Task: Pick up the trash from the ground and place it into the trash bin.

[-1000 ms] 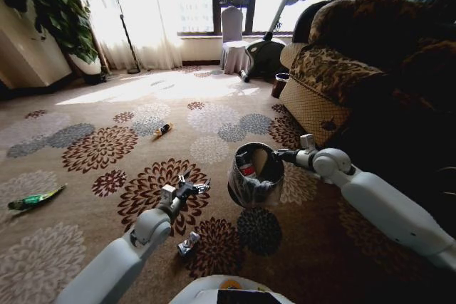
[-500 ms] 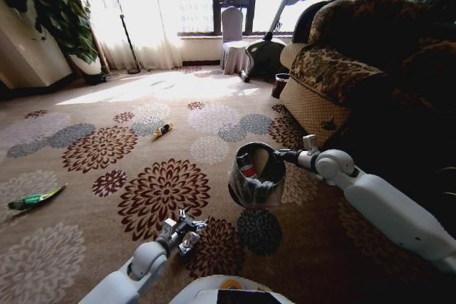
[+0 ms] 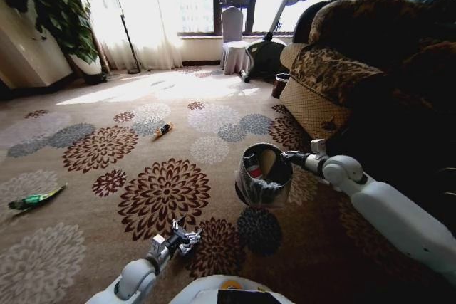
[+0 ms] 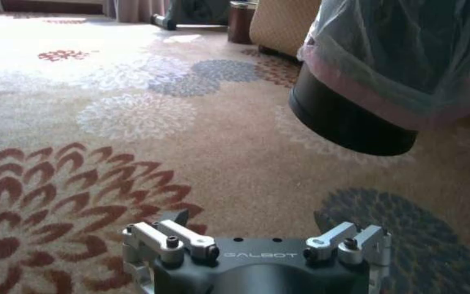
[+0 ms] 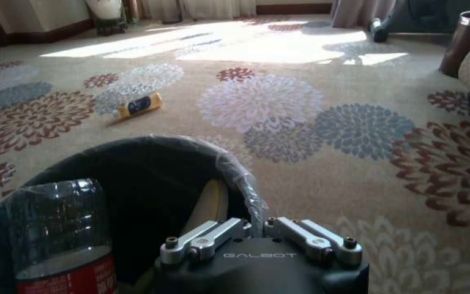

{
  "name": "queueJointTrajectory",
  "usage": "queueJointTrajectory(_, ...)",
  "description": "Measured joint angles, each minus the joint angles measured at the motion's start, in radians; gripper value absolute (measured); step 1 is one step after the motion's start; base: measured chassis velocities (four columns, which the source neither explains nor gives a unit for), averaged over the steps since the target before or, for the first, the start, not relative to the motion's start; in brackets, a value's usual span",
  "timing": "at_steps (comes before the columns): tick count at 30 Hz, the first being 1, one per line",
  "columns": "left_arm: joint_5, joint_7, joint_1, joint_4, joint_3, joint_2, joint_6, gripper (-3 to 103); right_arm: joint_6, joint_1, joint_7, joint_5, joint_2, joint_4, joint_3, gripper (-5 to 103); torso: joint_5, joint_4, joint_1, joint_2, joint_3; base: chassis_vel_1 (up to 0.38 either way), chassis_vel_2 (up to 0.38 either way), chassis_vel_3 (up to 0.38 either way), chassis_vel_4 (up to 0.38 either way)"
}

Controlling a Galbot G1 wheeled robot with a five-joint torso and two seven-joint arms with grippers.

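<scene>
My right gripper [image 3: 291, 156] is shut on the rim of the trash bin [image 3: 262, 184], a dark round bin with a grey bag liner, and holds it tilted just off the carpet. The right wrist view shows the gripper [image 5: 256, 228] clamped on the lined rim [image 5: 243, 184], and a clear bottle with a red label [image 5: 59, 239] stands inside. Low over the carpet near my base, my left gripper [image 3: 187, 236] hangs open; nothing lies between its fingertips [image 4: 249, 217]. An orange-black tube [image 3: 162, 130] lies far ahead and a green wrapper [image 3: 32, 199] at far left.
A patterned sofa [image 3: 370, 69] borders the right side. A small dark cylinder [image 3: 280, 85], an exercise bike [image 3: 267, 48] and a covered chair [image 3: 231, 37] stand by the window. At back left are a plant [image 3: 50, 5] and a floor lamp [image 3: 128, 40]. Open carpet stretches ahead.
My left arm has drawn back and dropped toward the carpet near my base, onto the spot where a small silvery piece lay. The bin in my right gripper shifted slightly right.
</scene>
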Motion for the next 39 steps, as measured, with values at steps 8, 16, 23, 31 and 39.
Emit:
queueJointTrajectory(8,0.026,-0.017,-0.001,-0.012,0.001,-0.014,0.026,100,0.0,-0.122,-0.017,-0.023,-0.023,0.047,0.078,2,-0.0005,0.0001,0.0,0.0,0.0,0.009,-0.01,-0.017,0.02)
queueJointTrajectory(16,0.048,-0.034,-0.009,-0.001,0.001,-0.031,0.026,100,0.0,-0.192,-0.022,-0.031,-0.039,0.085,0.115,2,-0.0006,0.0002,0.0,0.0,0.0,0.138,-0.139,-0.142,0.159)
queueJointTrajectory(23,0.06,-0.084,-0.024,0.053,0.011,-0.063,0.068,100,0.018,-0.236,-0.032,-0.051,-0.051,0.096,0.144,2,-0.0002,-0.0001,0.0,0.0,0.0,0.245,-0.242,-0.24,0.251)
queueJointTrajectory(31,0.126,-0.099,-0.139,0.182,0.017,-0.142,0.01,100,0.022,-0.296,-0.045,-0.055,-0.079,0.123,0.202,2,-0.0003,0.0003,0.0,0.0,0.0,0.113,-0.078,-0.091,0.111)
queueJointTrajectory(39,0.132,-0.074,-0.242,0.3,0.044,-0.201,0.052,100,0.03,-0.35,-0.048,-0.064,-0.086,0.147,0.251,2,-0.0003,0.0002,0.0,0.0,0.0,-0.035,0.029,0.045,-0.048)
